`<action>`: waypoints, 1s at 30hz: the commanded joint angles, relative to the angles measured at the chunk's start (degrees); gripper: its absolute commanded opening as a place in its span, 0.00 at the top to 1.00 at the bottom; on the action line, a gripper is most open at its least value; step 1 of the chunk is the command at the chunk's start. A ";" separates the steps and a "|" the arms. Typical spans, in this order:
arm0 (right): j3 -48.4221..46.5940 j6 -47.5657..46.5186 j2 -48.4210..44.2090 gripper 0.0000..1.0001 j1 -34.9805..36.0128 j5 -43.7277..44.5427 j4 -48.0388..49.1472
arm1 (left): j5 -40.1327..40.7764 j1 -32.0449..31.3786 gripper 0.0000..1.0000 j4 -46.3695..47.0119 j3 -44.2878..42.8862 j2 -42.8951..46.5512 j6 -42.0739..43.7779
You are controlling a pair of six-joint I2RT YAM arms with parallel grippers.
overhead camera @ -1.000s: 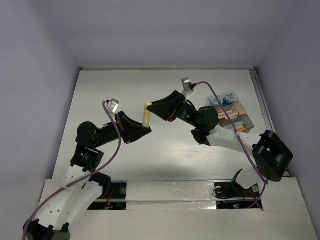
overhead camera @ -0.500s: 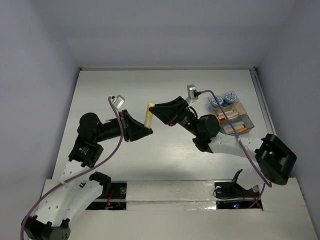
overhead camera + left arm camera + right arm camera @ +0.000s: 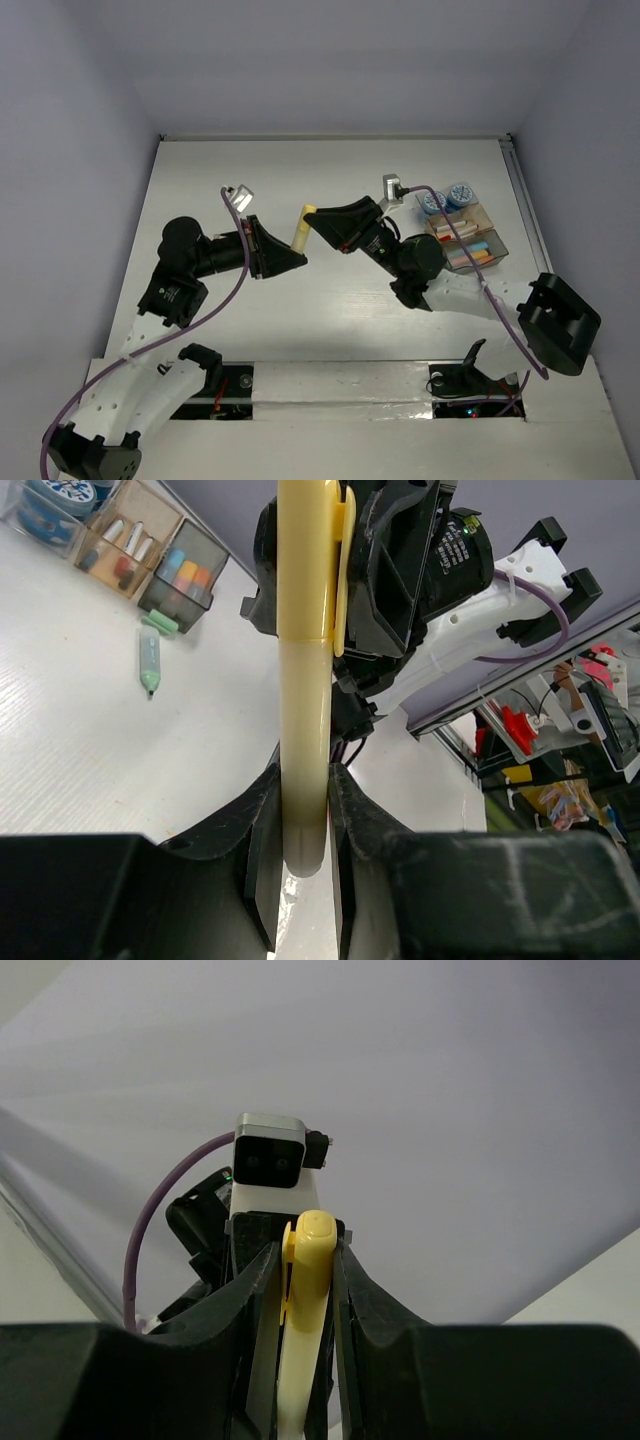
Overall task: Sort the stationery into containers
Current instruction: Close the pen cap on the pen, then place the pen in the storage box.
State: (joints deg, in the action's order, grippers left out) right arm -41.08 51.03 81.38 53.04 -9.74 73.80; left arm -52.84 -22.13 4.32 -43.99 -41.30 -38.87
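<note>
The left gripper [image 3: 298, 257] is squeezed tight on the bottom end of the yellow pen [image 3: 303, 228]. The pen is up in the air, well to the left of the trays [image 3: 499, 243]. The right gripper [image 3: 316, 214] pinches its cap end. I think the pen is light, hard and a bit slippery, so the fat middle is the best place to hold it. A green pen [image 3: 148, 663] lies just beside the trays.

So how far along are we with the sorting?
Done: several pens lie in the trays, with two blue pots in the end one. In hand: the yellow pen is held off the table, left tool and right tool both clamped on it. Left: that pen, plus a green pen lying on the table by the trays.
</note>
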 commanded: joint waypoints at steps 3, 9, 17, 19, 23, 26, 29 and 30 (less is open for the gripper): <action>3.03 -4.97 0.89 1.00 7.87 -16.29 -22.47 | 10.31 1.39 1.00 26.18 -5.94 -0.36 -2.70; -3.47 -4.44 -4.30 1.00 3.40 -3.64 -27.48 | 7.58 1.39 0.66 16.54 -0.05 0.87 1.77; -11.48 -1.90 -4.30 1.00 -6.52 9.72 -30.64 | 6.86 1.39 0.20 1.68 4.00 7.62 10.64; -11.48 -1.72 -4.74 1.00 -8.90 12.98 -32.57 | 8.62 1.39 0.01 -3.93 3.12 9.21 14.52; -6.23 -2.16 -9.12 1.00 -15.49 17.71 -39.23 | 12.49 1.39 0.01 -9.32 1.54 12.73 18.65; 0.09 -4.34 -17.37 1.00 -21.56 25.42 -49.49 | 14.51 1.39 0.01 -10.20 2.06 14.48 20.59; 3.37 -7.68 -28.07 1.00 -26.57 38.60 -63.10 | 17.23 -0.01 0.01 -9.24 5.13 16.42 20.59; 4.16 -8.56 -30.38 1.00 -27.97 41.00 -65.77 | 18.20 -0.80 0.01 -9.06 6.01 16.77 20.77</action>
State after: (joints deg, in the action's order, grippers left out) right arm -38.28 46.68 59.00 27.94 16.32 21.04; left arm -38.37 -21.47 -5.10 -39.51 -25.93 -20.62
